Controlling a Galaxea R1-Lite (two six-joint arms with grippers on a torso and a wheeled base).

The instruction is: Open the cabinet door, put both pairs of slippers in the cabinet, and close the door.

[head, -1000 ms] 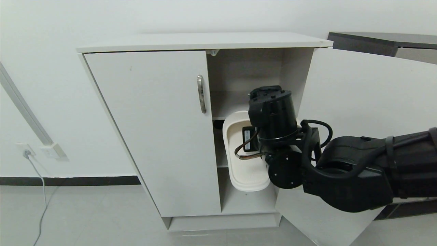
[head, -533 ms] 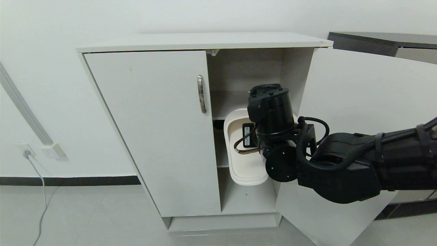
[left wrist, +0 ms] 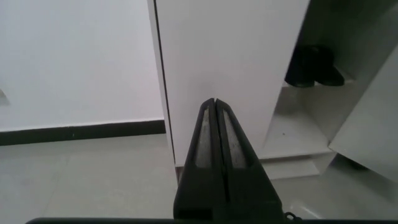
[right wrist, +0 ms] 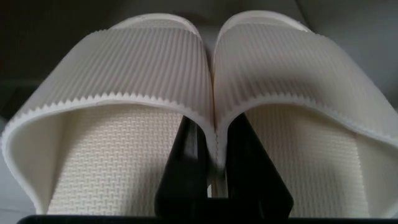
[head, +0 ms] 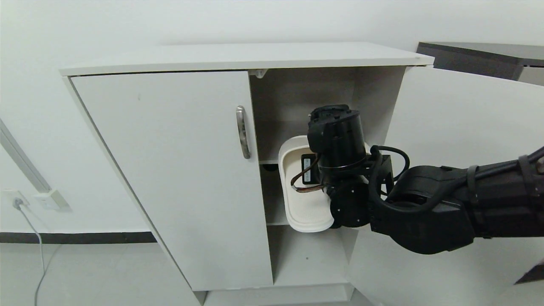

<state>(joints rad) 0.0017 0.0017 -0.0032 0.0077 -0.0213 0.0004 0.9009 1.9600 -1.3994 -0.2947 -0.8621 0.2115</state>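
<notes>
1. Slippers, the white pair [head: 304, 191], are pinched in my right gripper [right wrist: 214, 165]. Its fingers [right wrist: 186, 171] clamp the two inner edges together, just behind the ribbed straps.
2. The pair lies side by side, soles level with each other. Their long axis runs from me into the cabinet [head: 238, 55], toes pointing inward and heels toward me.
3. In the head view they hang in the open right half, at the height of the middle shelf, with the heel end dipping below it.
4. A dark pair of slippers [left wrist: 314, 65] stands on that shelf, deeper in.
5. My left gripper [left wrist: 214, 109] is closed on nothing, low in front of the shut left door [head: 170, 170], which has a metal handle [head: 241, 131].
6. The right door [head: 459, 127] is swung wide open.
7. Around the cabinet are a grey tiled floor [head: 85, 272], a white wall with a dark baseboard [head: 76, 237], and a wall socket [head: 15, 202] with a cable.
</notes>
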